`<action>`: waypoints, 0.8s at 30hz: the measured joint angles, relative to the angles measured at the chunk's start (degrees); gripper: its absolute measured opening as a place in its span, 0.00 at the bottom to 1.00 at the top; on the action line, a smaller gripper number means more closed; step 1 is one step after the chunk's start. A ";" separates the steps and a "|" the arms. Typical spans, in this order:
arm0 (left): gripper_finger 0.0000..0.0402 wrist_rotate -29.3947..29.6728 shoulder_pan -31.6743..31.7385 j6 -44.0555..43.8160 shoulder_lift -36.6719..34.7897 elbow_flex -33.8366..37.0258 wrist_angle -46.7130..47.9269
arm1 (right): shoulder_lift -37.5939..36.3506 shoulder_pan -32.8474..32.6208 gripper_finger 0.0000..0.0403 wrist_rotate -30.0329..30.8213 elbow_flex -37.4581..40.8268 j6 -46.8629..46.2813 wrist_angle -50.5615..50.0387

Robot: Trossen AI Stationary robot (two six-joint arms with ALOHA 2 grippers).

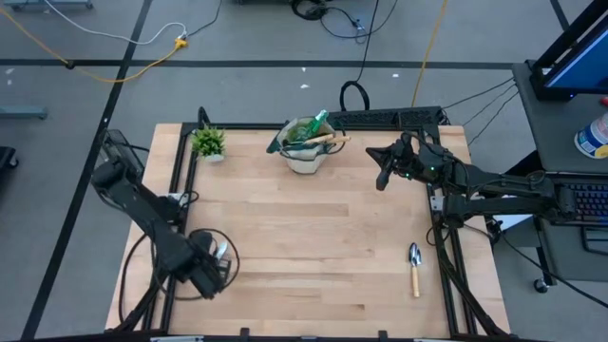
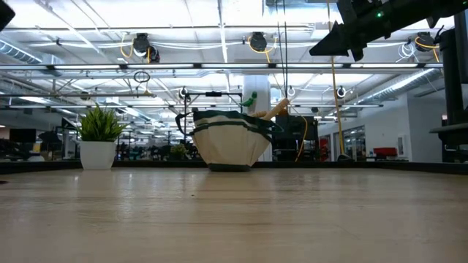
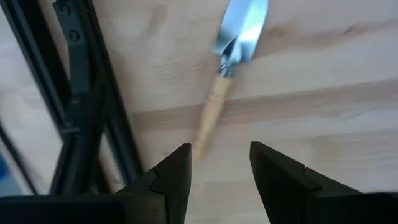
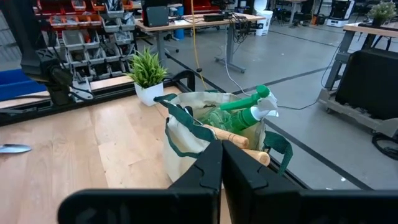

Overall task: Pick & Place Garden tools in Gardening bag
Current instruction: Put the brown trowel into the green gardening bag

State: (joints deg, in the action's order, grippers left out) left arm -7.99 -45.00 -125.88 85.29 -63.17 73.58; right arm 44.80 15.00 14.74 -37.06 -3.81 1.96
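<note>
The left claw (image 3: 221, 149) hangs over a trowel (image 3: 227, 65) near the left edge of the surface (image 1: 313, 237), close by the black frame rail (image 3: 74, 93). Its jaws are part-way apart with nothing between them. From its own view the wooden handle runs at a slant, and its end sits by one finger rather than in the gap.

To do this well, I'd say the claw should slide over until the handle's middle lies between the jaws. It should turn its wrist so the fingers cross the handle squarely, then drop straight down. It should grip the wood, not the slick blade. The rail is close, so the descent wants to stay clear of it.

The bag (image 1: 304, 160) stands at the far middle of the surface, already holding a green bottle (image 4: 249, 112) and wooden handles, so the trowel will likely need to go in blade-first.

The right claw (image 4: 222, 146) is shut and empty, held high just right of the bag. A second trowel (image 1: 414, 269) lies near the right front edge.
</note>
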 joint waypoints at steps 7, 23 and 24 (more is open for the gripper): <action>0.42 -2.06 -1.09 6.18 6.56 0.38 0.24 | 0.00 0.00 0.00 -0.01 0.00 0.02 0.00; 0.42 -5.92 -2.57 5.04 8.64 6.37 -12.53 | -0.02 -0.09 0.00 -0.04 0.00 0.02 0.02; 0.42 -6.34 -2.99 4.63 8.64 6.77 -12.88 | -0.02 -0.09 0.00 -0.04 0.00 0.00 0.02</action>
State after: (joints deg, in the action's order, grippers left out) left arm -14.33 -47.99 -121.25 93.93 -56.40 60.70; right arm 44.77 14.92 14.70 -37.06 -3.81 1.98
